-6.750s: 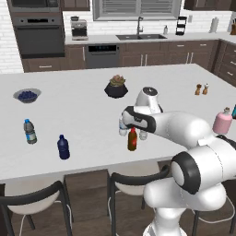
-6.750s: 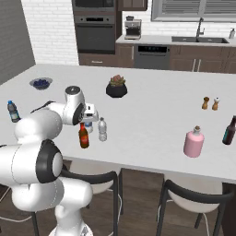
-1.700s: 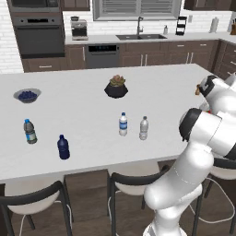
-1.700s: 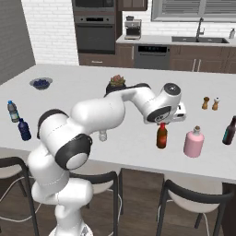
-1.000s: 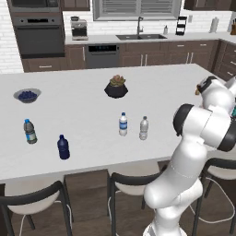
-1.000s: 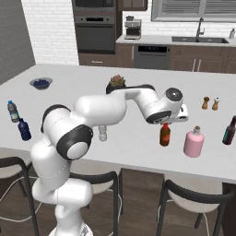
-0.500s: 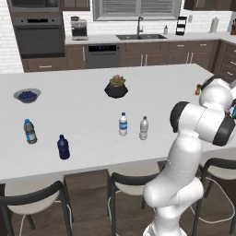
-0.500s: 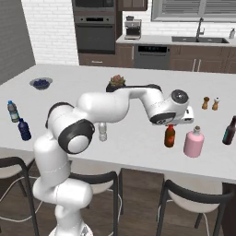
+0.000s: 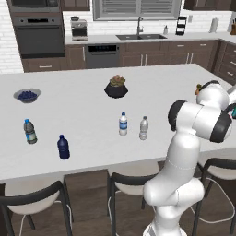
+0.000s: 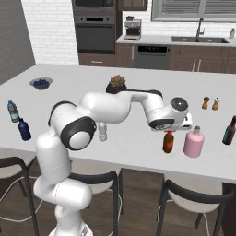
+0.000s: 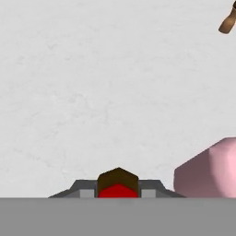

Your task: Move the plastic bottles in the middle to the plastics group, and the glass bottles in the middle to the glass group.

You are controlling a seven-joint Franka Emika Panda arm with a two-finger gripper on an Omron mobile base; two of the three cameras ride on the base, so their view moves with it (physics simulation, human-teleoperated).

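The end effector grips the brown bottle by the pink bottle. Set it down flat, then let go.

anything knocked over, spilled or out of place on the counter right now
Nothing stands out. The two clear bottles in the middle stand upright, as do the navy bottle and the pink bottle. The gripper holds the brown bottle upright beside the pink one. No spills on the counter.
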